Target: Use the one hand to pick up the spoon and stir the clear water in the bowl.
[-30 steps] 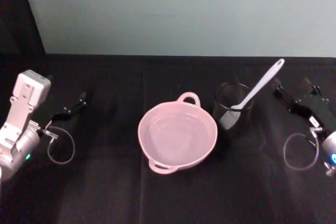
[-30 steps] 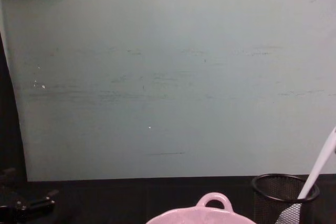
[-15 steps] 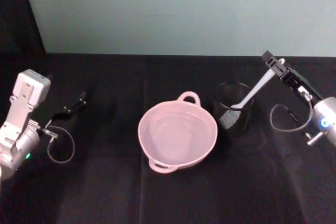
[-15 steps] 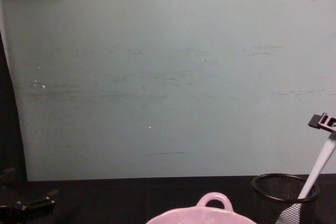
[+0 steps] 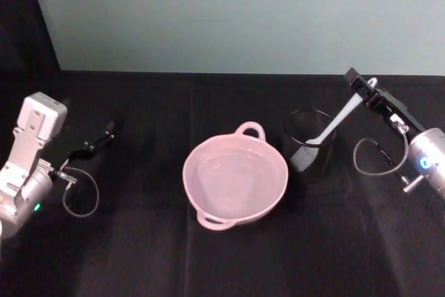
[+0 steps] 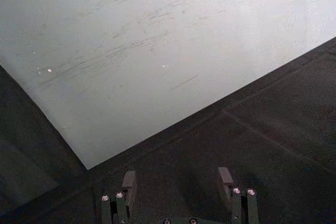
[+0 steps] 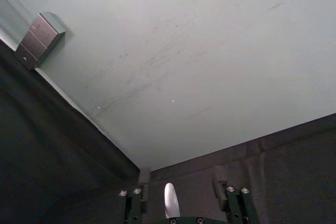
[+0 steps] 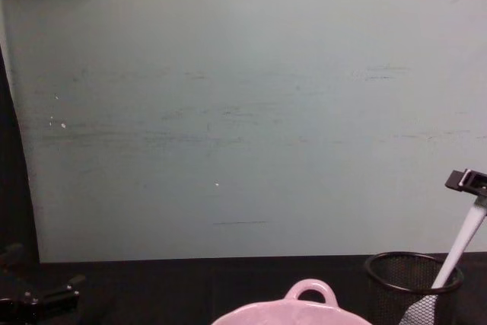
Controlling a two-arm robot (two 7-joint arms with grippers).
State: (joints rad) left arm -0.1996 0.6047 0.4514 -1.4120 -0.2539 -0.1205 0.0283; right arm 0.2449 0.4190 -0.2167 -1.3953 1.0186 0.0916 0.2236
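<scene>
Idling at the left, the left gripper [image 5: 106, 132] is seen open and empty. Right of the bowl [image 5: 189, 172], the spoon [image 5: 341, 117] leans in a mesh cup [image 5: 309, 158], its handle end between the open jaws of the right gripper [image 5: 358, 83], which should be closed squarely before lifting.

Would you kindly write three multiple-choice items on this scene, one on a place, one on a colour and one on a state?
1. Where is the spoon? A lying flat; B leaning in the mesh cup; C hanging in the air.
2. What colour is the bowl? A pink; B blue; C green.
3. How does the right gripper stand? A shut, empty; B open around the spoon's handle tip; C shut on the cup's rim.

Key: 1 B, its head sits inside the cup. 2 A, it looks pink in the head view. 3 B, the right wrist view shows a gap on each side of the tip. The left gripper is parked at the left, open.
</scene>
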